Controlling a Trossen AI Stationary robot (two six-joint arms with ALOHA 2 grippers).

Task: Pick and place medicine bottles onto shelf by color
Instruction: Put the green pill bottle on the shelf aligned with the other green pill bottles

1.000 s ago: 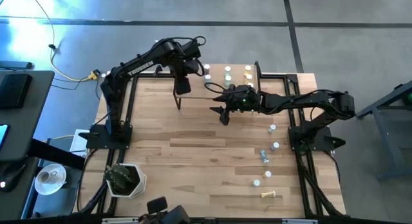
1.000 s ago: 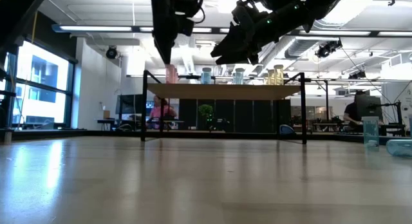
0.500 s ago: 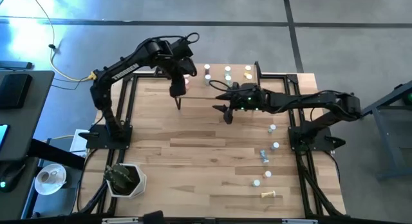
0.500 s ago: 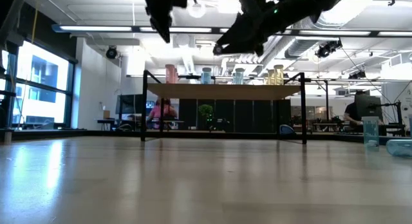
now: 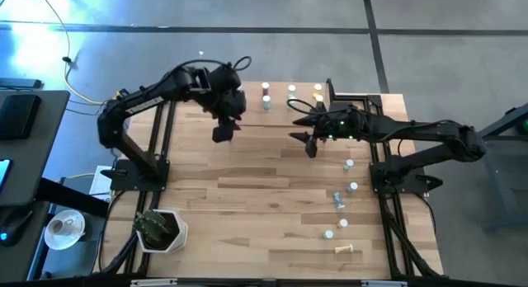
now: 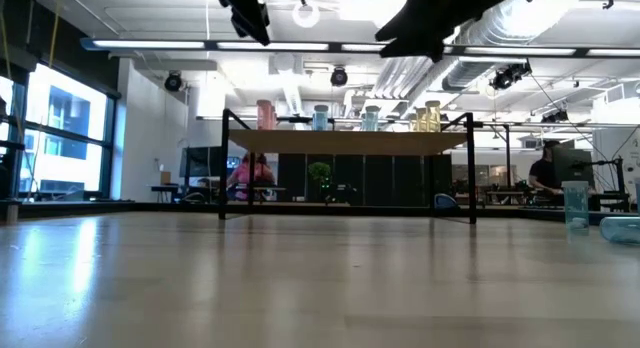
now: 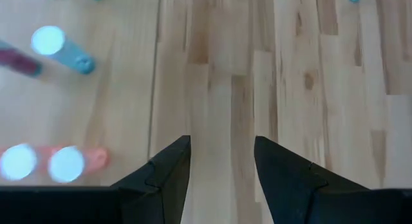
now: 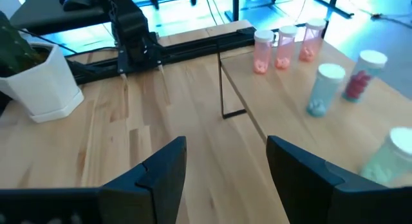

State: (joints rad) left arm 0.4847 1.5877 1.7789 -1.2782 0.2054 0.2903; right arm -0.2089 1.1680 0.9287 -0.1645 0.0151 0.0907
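Shelf [image 8: 277,121] beside open right claw [image 8: 225,163]

2 blk arms [image 5: 148,93], blk cabling

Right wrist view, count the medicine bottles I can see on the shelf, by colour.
Pink bottles: 3
Blue bottle: 1
Red bottle: 1
Pale green bottle: 1
Total on the shelf: 6
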